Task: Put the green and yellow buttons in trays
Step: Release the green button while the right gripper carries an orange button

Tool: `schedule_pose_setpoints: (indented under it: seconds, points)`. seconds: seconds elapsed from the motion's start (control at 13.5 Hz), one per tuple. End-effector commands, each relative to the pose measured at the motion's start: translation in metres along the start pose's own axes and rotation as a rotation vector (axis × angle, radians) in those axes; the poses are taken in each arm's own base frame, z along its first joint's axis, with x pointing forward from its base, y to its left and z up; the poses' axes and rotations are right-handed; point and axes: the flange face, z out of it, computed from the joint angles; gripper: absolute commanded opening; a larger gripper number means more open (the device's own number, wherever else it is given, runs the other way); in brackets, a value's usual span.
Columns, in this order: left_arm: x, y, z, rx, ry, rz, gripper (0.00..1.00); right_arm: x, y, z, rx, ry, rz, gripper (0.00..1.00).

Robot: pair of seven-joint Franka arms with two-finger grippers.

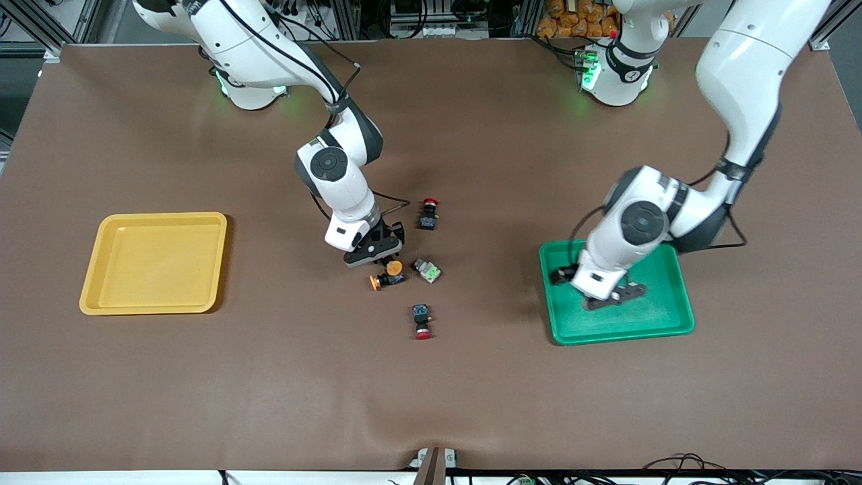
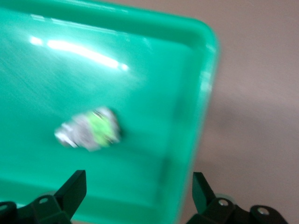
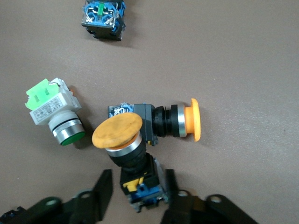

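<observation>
Yellow-capped buttons lie together mid-table, and the right gripper [image 3: 135, 189] is down over them. The near yellow button [image 3: 122, 140] lies with its long axis running straight out from between the jaws, its body in the gap and its cap pointing away. The jaws are narrowed around that body, but a sliver of table shows on each side, so I judge them not yet clamped. The second yellow button [image 3: 175, 120] lies crosswise, its body touching the first just under the cap; lifting one may drag the other. The yellow tray [image 1: 148, 310] sits well apart, toward the right arm's end of the table.

A green button on the table [image 3: 56, 114] lies just beside the pair.

Over the green tray [image 2: 208, 60] the left gripper [image 2: 138, 186] hangs with its jaws spread wide and holding nothing. A green button in the tray [image 2: 88, 128] lies loose on the tray floor beneath it.
</observation>
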Motion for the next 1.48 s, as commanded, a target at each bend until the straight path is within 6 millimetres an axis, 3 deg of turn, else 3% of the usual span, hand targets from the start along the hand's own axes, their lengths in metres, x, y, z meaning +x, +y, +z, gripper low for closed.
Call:
schedule_pose_setpoints:
  seconds: [0.0,0.22,0.3,0.45,0.59,0.67,0.96,1.41]
  points:
    - [-0.039,0.047,-0.005,-0.007,-0.008,-0.051,1.00,0.004,0.005,0.002,-0.006,0.008,-0.008,0.12]
    - [-0.071,0.116,-0.008,-0.061,-0.018,-0.193,1.00,0.010,0.013,-0.013,-0.017,-0.013,0.006,0.05]
    - [-0.079,0.144,-0.009,-0.091,-0.031,-0.258,1.00,0.011,0.015,-0.024,-0.029,-0.050,0.011,0.00]
    - [-0.106,0.190,0.000,-0.116,-0.056,-0.319,1.00,0.018,0.033,-0.053,-0.054,-0.110,0.039,0.00]
    - [-0.110,0.214,0.014,-0.122,-0.055,-0.379,1.00,0.028,0.071,-0.079,-0.058,-0.144,0.032,0.00]
    - [-0.116,0.226,0.019,-0.122,-0.049,-0.391,1.00,0.030,0.077,-0.091,-0.056,-0.154,0.007,0.00]
    - [-0.123,0.229,0.053,-0.086,-0.052,-0.434,1.00,0.033,0.125,-0.134,-0.060,-0.213,0.025,0.00]
    - [-0.128,0.248,0.069,-0.127,-0.052,-0.507,1.00,0.025,0.246,-0.178,-0.060,-0.265,0.048,0.00]
